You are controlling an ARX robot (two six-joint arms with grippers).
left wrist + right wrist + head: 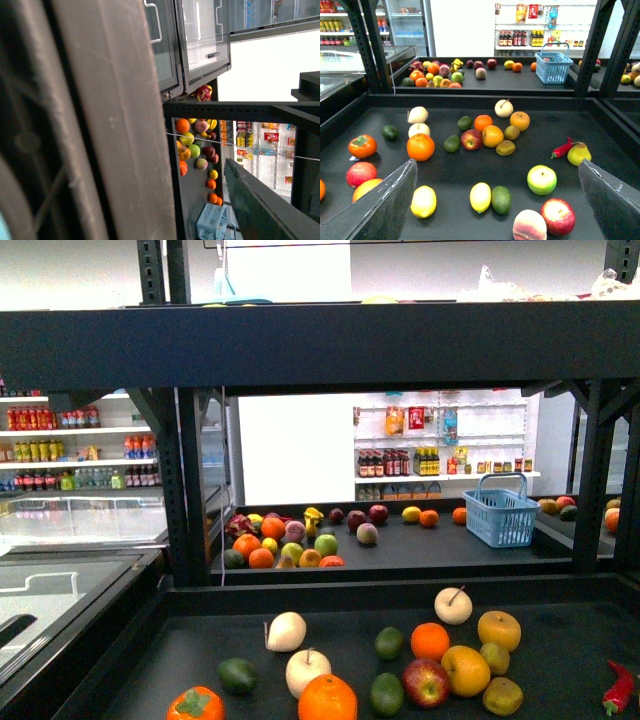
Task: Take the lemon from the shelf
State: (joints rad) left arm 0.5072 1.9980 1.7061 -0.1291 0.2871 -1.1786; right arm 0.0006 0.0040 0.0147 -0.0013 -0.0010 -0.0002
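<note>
Right hand (pixel 497 164) spread wide | lemon (pixel 480 196) on shelf (pixel 600 131) | bottle labels (pixel 514 38) unreadable

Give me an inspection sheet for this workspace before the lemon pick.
surface: dark shelf deck, flat, with fruit scattered on it.
job's things: two bright yellow oval lemons near the right tool, untouched.
clutter: green fruit right beside one lemon; orange; apple; red chili; blue basket on the rear deck.
grippers: right tool open, empty; left tool shows one finger, state unclear.
cables: thin pale line in the left wrist view.
surroundings: store shelves of bottles; glass-door coolers.
</note>
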